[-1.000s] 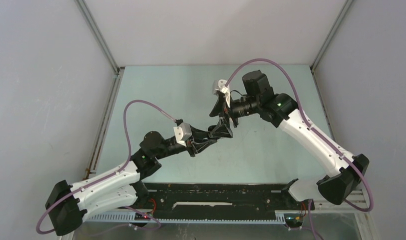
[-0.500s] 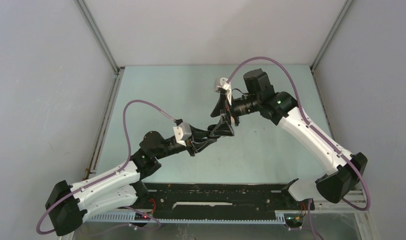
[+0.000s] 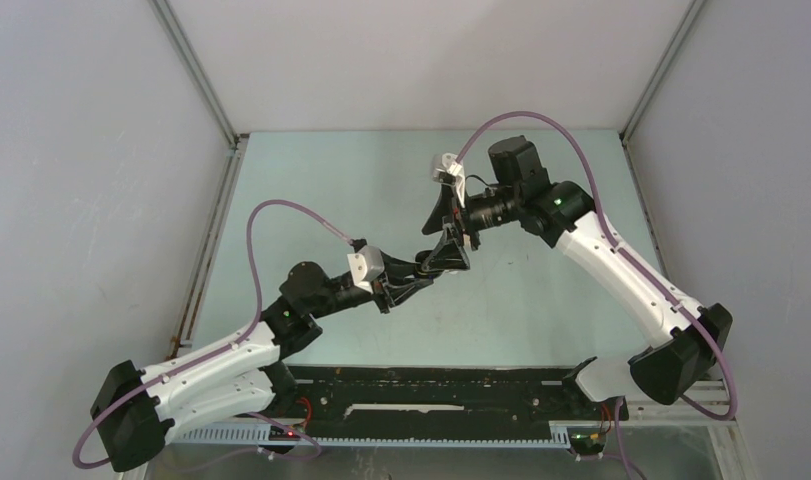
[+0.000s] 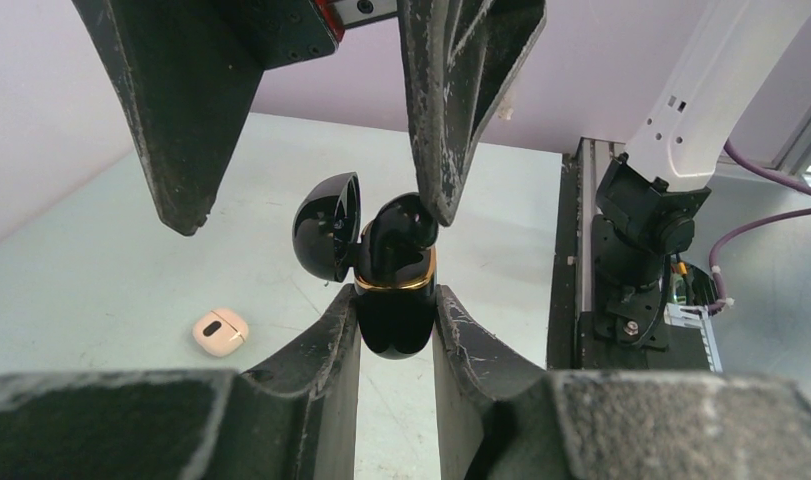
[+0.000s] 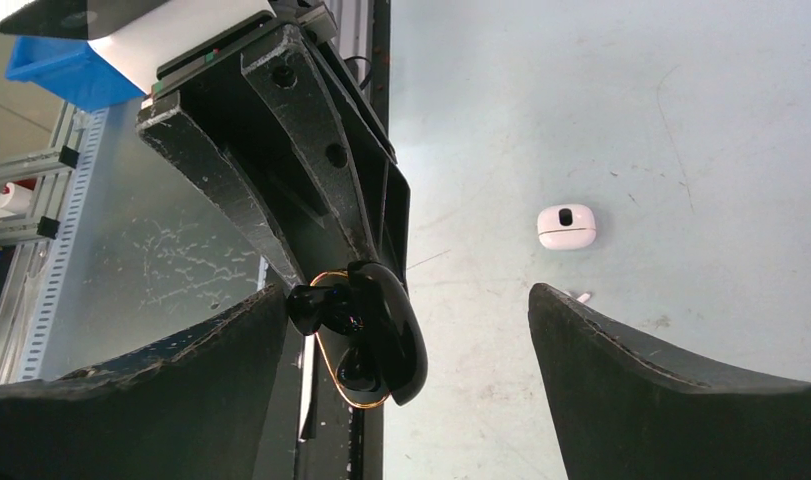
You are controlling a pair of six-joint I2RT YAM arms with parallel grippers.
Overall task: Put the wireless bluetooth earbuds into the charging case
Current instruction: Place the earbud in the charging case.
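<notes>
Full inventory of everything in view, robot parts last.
glossy black pebble-shaped charging case with gold band: 1, black, lid open, clamped in left pincer
black earbuds: 2, black, in case's open top, one at a fingertip of right pincer
small closed pale case: 1, beige-pink, lying on table
tiny white speck: 1, white, on table near pale case; unidentifiable
table: 1, pale green
left pincer: 1, black, shut on case
right pincer: 1, black, open over case

No legible text or markings.
</notes>
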